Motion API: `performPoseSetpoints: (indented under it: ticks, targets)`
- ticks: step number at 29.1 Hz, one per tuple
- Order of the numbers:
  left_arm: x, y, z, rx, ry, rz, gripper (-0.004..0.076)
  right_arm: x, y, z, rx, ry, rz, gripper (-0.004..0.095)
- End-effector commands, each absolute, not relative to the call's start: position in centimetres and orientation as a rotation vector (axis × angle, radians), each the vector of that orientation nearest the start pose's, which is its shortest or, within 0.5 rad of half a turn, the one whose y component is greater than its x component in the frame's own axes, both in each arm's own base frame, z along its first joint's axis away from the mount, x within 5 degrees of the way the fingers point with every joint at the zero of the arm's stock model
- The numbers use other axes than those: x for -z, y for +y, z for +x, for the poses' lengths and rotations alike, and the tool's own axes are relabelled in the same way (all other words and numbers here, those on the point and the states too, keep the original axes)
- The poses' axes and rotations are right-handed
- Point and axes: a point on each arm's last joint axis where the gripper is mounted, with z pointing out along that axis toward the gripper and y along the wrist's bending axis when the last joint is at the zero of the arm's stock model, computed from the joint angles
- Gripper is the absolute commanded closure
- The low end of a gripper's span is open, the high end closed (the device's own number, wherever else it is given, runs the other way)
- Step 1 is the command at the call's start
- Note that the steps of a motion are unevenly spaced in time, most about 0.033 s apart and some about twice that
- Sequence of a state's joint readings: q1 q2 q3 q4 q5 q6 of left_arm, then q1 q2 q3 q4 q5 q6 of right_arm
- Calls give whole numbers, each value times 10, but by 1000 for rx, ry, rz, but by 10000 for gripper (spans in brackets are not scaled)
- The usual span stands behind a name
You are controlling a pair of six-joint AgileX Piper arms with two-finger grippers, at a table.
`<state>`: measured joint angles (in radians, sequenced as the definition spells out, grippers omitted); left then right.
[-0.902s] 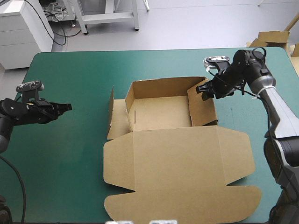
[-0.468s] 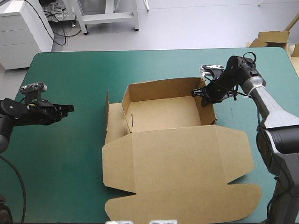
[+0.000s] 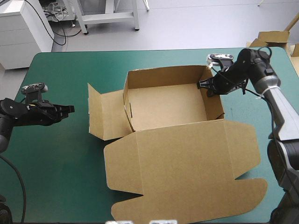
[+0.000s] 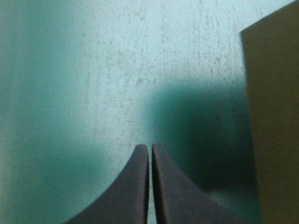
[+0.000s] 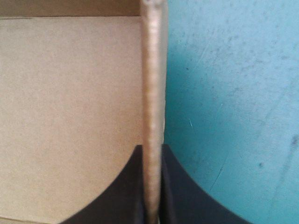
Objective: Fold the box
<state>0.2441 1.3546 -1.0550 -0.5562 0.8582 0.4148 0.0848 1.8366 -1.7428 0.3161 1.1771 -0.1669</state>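
Note:
The brown box (image 3: 163,105) stands mid-table as an open tray, with the back and side walls raised. Its big lid (image 3: 187,168) lies flat toward the table's near edge. A side flap (image 3: 105,114) spreads out on the tray's left. My right gripper (image 3: 204,87) is shut on the top edge of the tray's right wall. In the right wrist view that wall's edge (image 5: 153,70) runs up between the black fingers of the right gripper (image 5: 152,147). My left gripper (image 3: 70,108) is shut and holds nothing, well left of the flap. In the left wrist view the left gripper (image 4: 150,147) points at bare table, with the flap off to the right.
More brown board (image 3: 273,37) lies just beyond the table's far right corner. Bare teal-green cover (image 3: 56,154) stretches between the left arm and the box and along the far edge behind the tray.
The right gripper has shut on the tray's right wall and pulled it upright and to the right. The left side flap has swung outward and down. The left arm has barely moved.

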Motion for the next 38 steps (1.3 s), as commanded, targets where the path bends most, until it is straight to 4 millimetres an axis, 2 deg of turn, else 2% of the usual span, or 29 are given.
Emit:
performPoseSetpoints:
  ticks: [1,6,8,12,15,17,23,28,33,38]
  targets:
    - [-326,29,273,429,2395,-129,718,-393,46,364,-528,2489,-200,929]
    - [-327,27,274,450,2380,-124,709,-421,37,343,-487,2410,-213,930]
    - [-328,24,274,487,2369,-90,656,-427,38,337,-488,2389,-221,930]
    - [-333,17,274,602,2324,-68,444,-430,39,335,-504,2379,-221,929]
    - [-337,12,275,710,2278,-114,248,-430,40,335,-520,2377,-222,929]
    - [-340,8,275,781,2254,-135,190,-431,43,334,-549,2371,-221,930]
    - [-348,-3,272,1002,2206,-148,195,-430,46,334,-589,2358,-247,929]
    - [-355,-12,267,1133,2160,-39,195,-431,50,335,-599,2332,-249,929]
    - [-361,-17,264,1225,2110,27,195,-415,73,347,-608,2372,-303,928]
    - [-360,-20,259,1262,2143,83,195,-388,95,368,-576,2426,-289,928]
